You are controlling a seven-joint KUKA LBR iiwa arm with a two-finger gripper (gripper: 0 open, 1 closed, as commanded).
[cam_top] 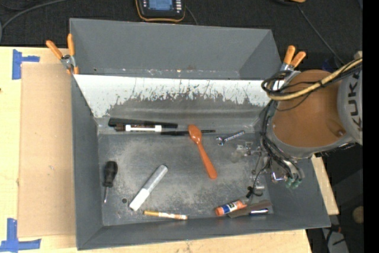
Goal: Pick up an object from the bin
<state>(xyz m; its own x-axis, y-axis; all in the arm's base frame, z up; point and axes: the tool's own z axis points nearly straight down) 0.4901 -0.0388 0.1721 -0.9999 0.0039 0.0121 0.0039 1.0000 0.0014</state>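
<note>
My gripper hangs low at the right side of the bin, below the orange wrist cover. Just beneath it, by the front wall, lie a small orange and blue tube and a dark brown stick-shaped thing. I cannot tell whether it touches either of them. A small silver metal piece lies a little behind and to the left of it. An orange spoon rests diagonally in the middle of the bin, to the gripper's left.
Black pens lie along the back wall. A white marker lies left of centre, a short black-handled screwdriver at the left, and a thin white marker with an orange-yellow cap near the front wall. The arm and its cables crowd the right rim.
</note>
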